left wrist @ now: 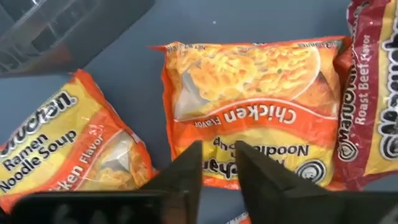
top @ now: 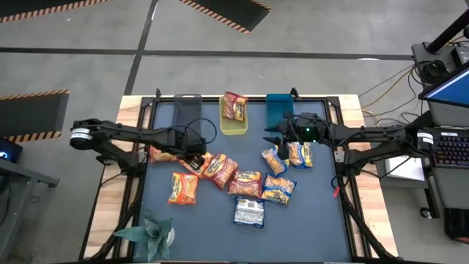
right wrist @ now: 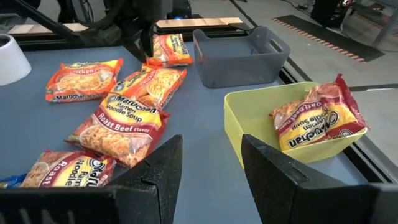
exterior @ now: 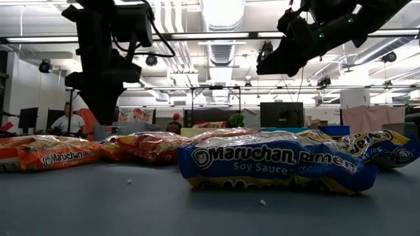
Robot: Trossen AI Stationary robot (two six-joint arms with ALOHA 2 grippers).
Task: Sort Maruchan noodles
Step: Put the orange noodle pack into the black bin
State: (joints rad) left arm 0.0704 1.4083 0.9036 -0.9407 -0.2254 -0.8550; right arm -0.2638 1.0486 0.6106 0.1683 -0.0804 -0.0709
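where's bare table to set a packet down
Bare mat lies along the near edge right of the silvery packet, in the far right corner past the blue bin, and between the plant and orange packet. The middle is crowded with packets.

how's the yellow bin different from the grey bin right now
The yellow bin holds a red noodle packet that leans on its rim and sticks out; the grey bin shows nothing inside. The yellow bin's walls are lower, while the grey one is deeper and has a handle cutout. Both are open-topped plastic tubs standing side by side at the table's far edge.
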